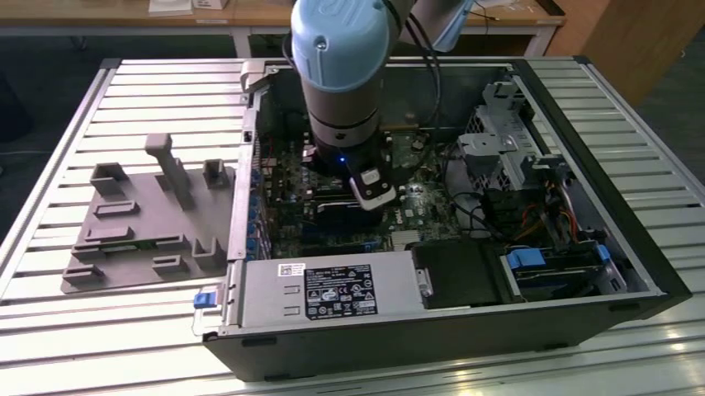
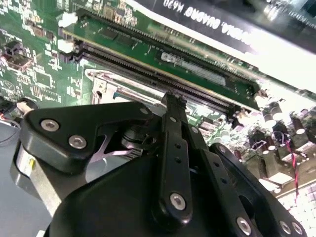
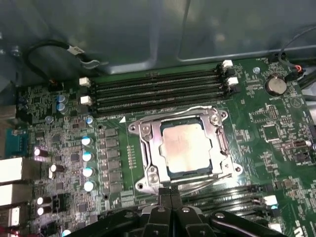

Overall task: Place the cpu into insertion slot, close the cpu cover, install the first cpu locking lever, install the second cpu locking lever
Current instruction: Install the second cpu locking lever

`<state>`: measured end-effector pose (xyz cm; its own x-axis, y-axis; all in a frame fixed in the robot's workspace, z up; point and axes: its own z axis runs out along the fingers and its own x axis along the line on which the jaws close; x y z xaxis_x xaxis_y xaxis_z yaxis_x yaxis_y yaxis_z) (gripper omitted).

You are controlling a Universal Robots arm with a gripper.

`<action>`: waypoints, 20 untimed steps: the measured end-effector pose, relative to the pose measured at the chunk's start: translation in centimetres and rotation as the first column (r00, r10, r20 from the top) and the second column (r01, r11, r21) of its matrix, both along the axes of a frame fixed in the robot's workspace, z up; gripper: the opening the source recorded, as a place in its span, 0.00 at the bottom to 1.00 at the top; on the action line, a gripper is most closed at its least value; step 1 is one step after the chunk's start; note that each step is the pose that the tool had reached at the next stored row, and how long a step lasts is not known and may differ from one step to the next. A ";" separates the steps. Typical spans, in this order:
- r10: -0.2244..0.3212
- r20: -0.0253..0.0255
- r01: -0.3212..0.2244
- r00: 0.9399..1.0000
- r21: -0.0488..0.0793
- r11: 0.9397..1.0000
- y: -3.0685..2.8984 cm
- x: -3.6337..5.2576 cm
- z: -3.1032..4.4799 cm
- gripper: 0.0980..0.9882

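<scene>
Your gripper [image 3: 170, 200] has its fingers pressed together with nothing between them, tips right at the edge of the insertion slot [image 3: 148, 170], just touching or just above the frame rim there. Can't tell which. The cpu [image 3: 186, 144] sits seated in the slot, silvery top showing through the window of the cpu cover [image 3: 212, 129], which lies flat down over it. Thin wire levers [image 3: 205, 183] run along the sides of the cover; whether they're latched is not clear. The memory slots [image 3: 158, 89] lie just beyond the socket, on the far side from the fingers. In the second wrist view the closed fingers [image 2: 174, 106] end near the socket frame [image 2: 98, 81], with a long card slot [image 2: 163, 54] past it. In the exterior view the arm [image 1: 339, 58] reaches down into the open computer case [image 1: 441, 330], which stands on the slatted table [image 1: 66, 330]; a grey fixture plate [image 1: 144, 223] lies on the table beside the case, on the exterior view's left.
</scene>
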<state>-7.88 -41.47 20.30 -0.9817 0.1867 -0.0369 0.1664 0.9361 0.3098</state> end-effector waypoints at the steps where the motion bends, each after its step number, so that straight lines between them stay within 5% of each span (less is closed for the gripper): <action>1: 0.000 0.000 0.000 1.000 0.001 1.000 -0.07 -0.05 -0.05 0.00; 11: 0.000 0.000 0.000 1.000 0.024 1.000 -0.16 -0.72 -0.63 0.00; 16: 0.000 0.000 0.000 1.000 0.054 0.999 -0.16 -0.79 -0.81 0.00; 20: 0.000 0.000 0.000 1.000 0.066 0.998 -0.16 -0.90 -0.89 0.00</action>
<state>-8.78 -41.62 19.41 -0.9817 0.1886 -0.0244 0.1663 0.9135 0.3712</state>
